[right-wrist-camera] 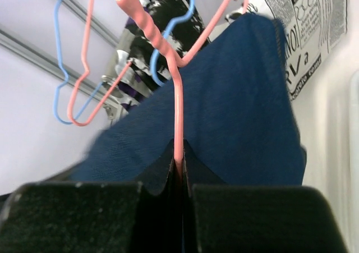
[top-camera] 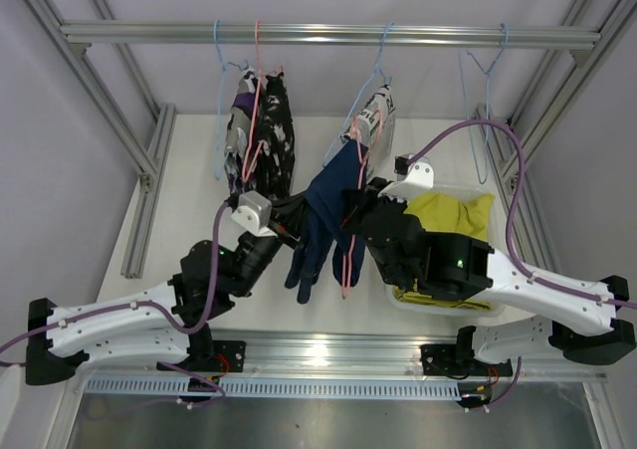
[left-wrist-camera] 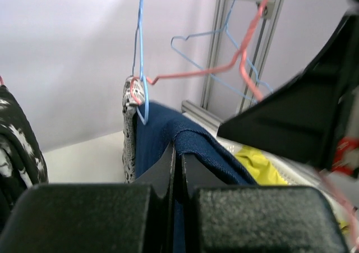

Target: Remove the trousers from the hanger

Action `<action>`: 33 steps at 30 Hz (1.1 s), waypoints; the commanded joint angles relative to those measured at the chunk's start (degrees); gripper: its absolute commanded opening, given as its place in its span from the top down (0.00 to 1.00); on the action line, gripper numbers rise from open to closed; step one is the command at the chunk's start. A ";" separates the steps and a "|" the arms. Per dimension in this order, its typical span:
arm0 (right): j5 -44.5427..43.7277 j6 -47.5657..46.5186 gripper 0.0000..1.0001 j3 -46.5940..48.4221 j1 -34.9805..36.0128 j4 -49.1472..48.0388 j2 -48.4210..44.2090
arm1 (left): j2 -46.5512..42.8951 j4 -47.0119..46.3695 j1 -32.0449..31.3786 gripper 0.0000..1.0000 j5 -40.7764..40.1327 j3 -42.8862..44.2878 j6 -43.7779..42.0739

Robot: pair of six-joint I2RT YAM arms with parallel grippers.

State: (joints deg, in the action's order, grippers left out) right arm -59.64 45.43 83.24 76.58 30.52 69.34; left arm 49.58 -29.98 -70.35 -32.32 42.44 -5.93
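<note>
The navy blue trousers [top-camera: 323,215] hang over a pink hanger [top-camera: 347,270] held low above the table, off the rail. My left gripper [top-camera: 290,233] is shut on a fold of the navy cloth [left-wrist-camera: 162,129]; its jaws [left-wrist-camera: 178,155] pinch the fabric edge. My right gripper [top-camera: 354,206] is shut on the pink hanger wire [right-wrist-camera: 177,107], with navy cloth [right-wrist-camera: 241,107] draped behind it. Yellow-green trousers [top-camera: 453,215] lie in a white bin. Two patterned trousers [top-camera: 261,135] hang at the left, a third [top-camera: 376,115] on a blue hanger.
An aluminium rail [top-camera: 328,34] runs across the top and carries the hangers. An empty blue hanger [top-camera: 483,101] hangs at the right. The white bin [top-camera: 495,305] sits under my right arm. Frame posts stand at both sides.
</note>
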 commanded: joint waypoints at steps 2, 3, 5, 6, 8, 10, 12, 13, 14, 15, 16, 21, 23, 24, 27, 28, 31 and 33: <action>-2.59 3.96 1.00 -3.16 -1.95 -4.16 -0.79 | -4.14 -2.90 -0.05 1.00 1.64 4.93 1.54; -2.33 4.31 1.00 -3.70 -2.30 -4.50 -0.61 | -4.40 -2.55 0.03 0.99 1.73 5.11 1.28; -1.54 5.10 1.00 -5.45 -2.83 -4.86 -0.52 | -5.11 -2.28 0.03 0.99 1.47 5.46 0.93; -1.19 5.46 1.00 -5.98 -3.53 -4.95 -0.44 | -5.37 -2.11 -0.05 1.00 1.47 5.55 0.75; -0.14 6.33 1.00 -7.65 -4.15 -5.12 -0.26 | -6.16 -2.10 0.03 0.99 1.20 5.64 0.31; 0.40 6.60 1.00 -8.79 -4.94 -5.56 -0.09 | -6.51 -1.67 -0.05 0.99 1.20 5.99 -0.30; 1.27 7.30 1.00 -10.28 -5.29 -6.00 0.09 | -7.13 -1.23 -0.05 0.99 0.94 6.60 -0.65; 1.63 7.48 1.00 -10.73 -5.73 -6.00 0.18 | -7.48 -0.88 0.03 0.99 0.85 6.87 -0.83; 1.80 7.65 1.00 -11.08 -5.91 -6.00 0.44 | -7.66 -0.70 -0.05 0.99 0.85 7.22 -1.01; 2.24 8.27 1.00 -11.87 -6.17 -6.00 0.62 | -8.09 -0.52 -0.05 0.99 0.68 7.48 -1.44; 2.42 8.45 1.00 -12.22 -6.35 -6.00 0.71 | -8.36 -0.26 -0.05 0.99 0.67 7.57 -1.62; 3.74 8.97 1.00 -13.72 -7.05 -6.70 1.41 | -9.77 1.06 -0.05 0.99 0.50 8.19 -3.20; 4.18 8.71 1.00 -14.60 -7.14 -7.14 1.24 | -10.29 1.67 0.03 0.99 0.15 8.45 -3.56; 4.26 8.80 1.00 -14.77 -7.32 -7.32 1.15 | -10.47 2.29 0.03 1.00 0.15 8.45 -3.56; 4.97 8.54 1.00 -15.04 -7.49 -7.67 0.97 | -10.56 3.52 -0.05 0.99 -0.03 7.23 -3.21; 5.14 8.36 1.00 -14.95 -7.49 -7.93 0.88 | -10.47 3.61 0.03 0.99 -0.03 6.70 -3.03; 6.37 7.13 1.00 -13.99 -7.41 -9.24 0.10 | -10.21 3.43 -0.05 0.99 -0.20 4.07 -1.19; 7.16 6.16 1.00 -12.32 -7.06 -9.43 -0.69 | -9.68 2.82 -0.05 0.99 -0.82 1.69 0.13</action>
State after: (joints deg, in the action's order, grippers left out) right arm -53.87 51.79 68.49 69.14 23.79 70.28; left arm 40.05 -22.98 -70.35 -32.86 45.78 -7.55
